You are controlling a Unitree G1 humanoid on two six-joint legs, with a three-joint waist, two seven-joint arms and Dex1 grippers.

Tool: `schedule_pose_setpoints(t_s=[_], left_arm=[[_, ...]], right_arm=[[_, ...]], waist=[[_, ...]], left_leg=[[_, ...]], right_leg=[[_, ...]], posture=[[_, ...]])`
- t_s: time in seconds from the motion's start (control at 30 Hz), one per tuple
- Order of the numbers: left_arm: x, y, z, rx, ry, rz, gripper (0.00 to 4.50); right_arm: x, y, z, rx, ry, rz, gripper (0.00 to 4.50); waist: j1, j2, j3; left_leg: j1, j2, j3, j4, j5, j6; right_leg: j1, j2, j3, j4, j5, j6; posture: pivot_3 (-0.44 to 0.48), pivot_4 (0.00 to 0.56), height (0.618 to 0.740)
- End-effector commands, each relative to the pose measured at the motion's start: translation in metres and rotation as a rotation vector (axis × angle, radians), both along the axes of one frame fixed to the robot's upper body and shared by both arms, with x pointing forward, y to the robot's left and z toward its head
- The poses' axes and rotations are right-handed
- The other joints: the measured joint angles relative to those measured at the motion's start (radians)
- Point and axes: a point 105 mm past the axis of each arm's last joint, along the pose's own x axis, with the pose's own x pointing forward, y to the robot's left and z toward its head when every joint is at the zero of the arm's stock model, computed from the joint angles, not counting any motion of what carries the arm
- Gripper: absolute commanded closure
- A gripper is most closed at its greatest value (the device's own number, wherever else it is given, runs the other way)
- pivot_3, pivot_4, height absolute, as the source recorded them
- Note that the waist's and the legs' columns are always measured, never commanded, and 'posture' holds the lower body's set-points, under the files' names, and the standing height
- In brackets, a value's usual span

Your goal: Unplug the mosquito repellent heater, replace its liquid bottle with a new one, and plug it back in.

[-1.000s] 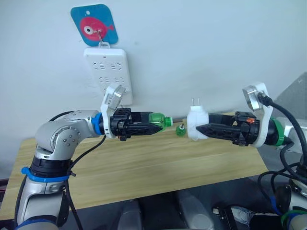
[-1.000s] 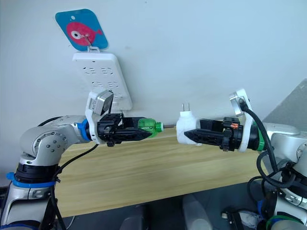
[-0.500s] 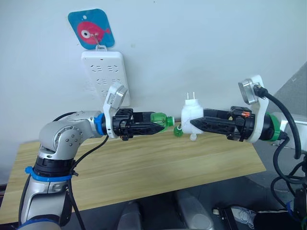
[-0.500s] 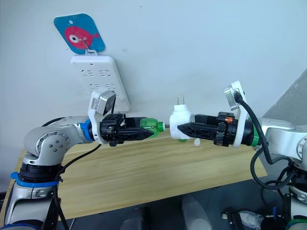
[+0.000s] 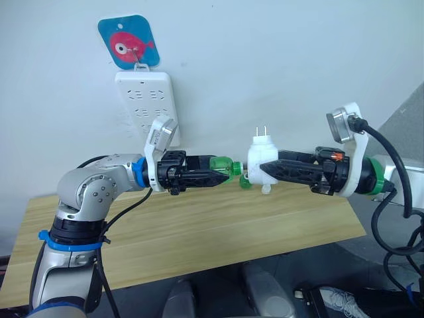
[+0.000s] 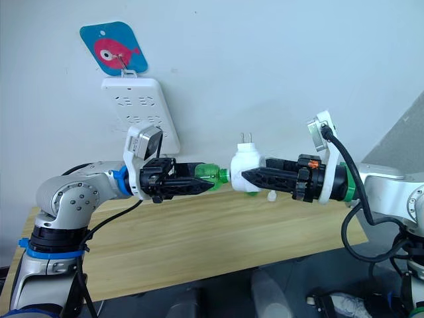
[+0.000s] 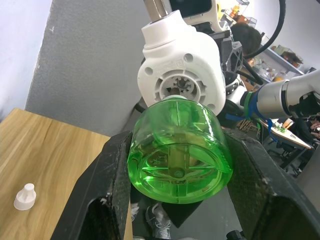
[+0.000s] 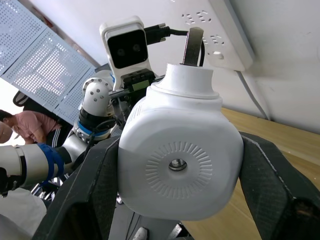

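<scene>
My left gripper (image 5: 224, 176) is shut on a translucent green liquid bottle (image 5: 222, 165), held level above the table with its neck pointing right. My right gripper (image 5: 264, 170) is shut on the mosquito repellent heater (image 5: 262, 159), a white rounded unit with its two metal prongs pointing up. The bottle's neck meets the heater's left side. In the left wrist view the bottle's base (image 7: 177, 150) sits in line with the heater's round socket (image 7: 181, 87). The right wrist view shows the heater's back (image 8: 180, 160) between my fingers.
A white power strip (image 5: 147, 106) hangs on the wall under a blue fish hook (image 5: 129, 41). A second green bottle (image 5: 244, 181) and a small white cap (image 5: 266, 189) lie on the wooden table (image 5: 199, 232) below the grippers. A person (image 8: 15, 130) is in the background.
My right gripper has carried the heater leftward, closing the gap to the bottle's neck. The left gripper has held the bottle nearly still.
</scene>
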Motion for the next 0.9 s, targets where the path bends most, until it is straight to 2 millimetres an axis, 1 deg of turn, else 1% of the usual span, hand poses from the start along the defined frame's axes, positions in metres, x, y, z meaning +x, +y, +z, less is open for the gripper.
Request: schedule_pose_setpoints(t_s=[0.03, 0.13, 0.43, 0.63, 0.73, 0.83, 0.9], left_arm=[[-0.004, -0.003, 0.015, -0.038, -0.046, -0.023, 2.22], [-0.003, -0.004, 0.017, -0.043, -0.048, -0.021, 2.22], [-0.015, -0.008, 0.014, 0.008, -0.078, -0.076, 2.22], [-0.005, -0.008, 0.012, 0.014, -0.101, -0.023, 2.22], [-0.005, -0.008, 0.012, 0.013, -0.103, -0.027, 2.22], [-0.013, -0.010, 0.008, 0.034, -0.110, -0.071, 2.22], [-0.015, -0.010, 0.007, 0.041, -0.117, -0.080, 2.22]], right_arm=[[-0.007, 0.002, 0.010, 0.030, -0.026, 0.038, 1.49], [-0.009, 0.004, 0.010, 0.029, -0.028, 0.054, 1.49], [-0.011, 0.007, 0.008, 0.026, -0.019, 0.072, 1.49], [-0.021, 0.011, 0.012, 0.028, -0.007, 0.153, 1.49], [-0.022, 0.011, 0.012, 0.016, -0.007, 0.164, 1.49], [-0.016, 0.011, 0.010, -0.001, -0.013, 0.141, 1.49], [-0.012, 0.011, 0.008, -0.014, -0.016, 0.119, 1.49]], waist=[[0.001, 0.000, 0.000], [0.002, 0.000, 0.000], [0.002, 0.000, 0.000], [0.005, 0.000, 0.000], [0.005, 0.000, 0.000], [0.004, 0.000, -0.001], [0.005, 0.000, -0.001]], left_leg=[[0.000, 0.000, 0.000, 0.000, 0.000, 0.000], [0.000, 0.000, 0.000, 0.000, 0.000, 0.000], [0.000, 0.000, 0.000, 0.000, 0.000, 0.000], [0.000, 0.000, 0.000, 0.000, 0.000, 0.000], [0.000, 0.000, 0.000, 0.000, 0.000, 0.000], [0.000, 0.000, 0.000, 0.000, 0.000, 0.000], [0.000, 0.000, 0.000, 0.000, 0.000, 0.000]], right_leg=[[0.000, 0.000, 0.000, 0.000, 0.000, -0.001], [0.000, 0.000, 0.000, 0.000, 0.001, -0.002], [0.000, 0.000, 0.000, 0.000, 0.001, -0.002], [0.000, 0.000, 0.000, 0.000, 0.001, -0.002], [0.000, 0.000, 0.000, 0.000, 0.001, -0.002], [0.000, 0.000, 0.000, 0.001, 0.001, -0.002], [0.000, 0.000, 0.000, 0.001, 0.001, -0.002]], posture=[[-0.186, 0.128, 0.736], [-0.185, 0.128, 0.736], [-0.183, 0.129, 0.736], [-0.183, 0.129, 0.736], [-0.178, 0.130, 0.736], [-0.177, 0.131, 0.736], [-0.177, 0.131, 0.736]])
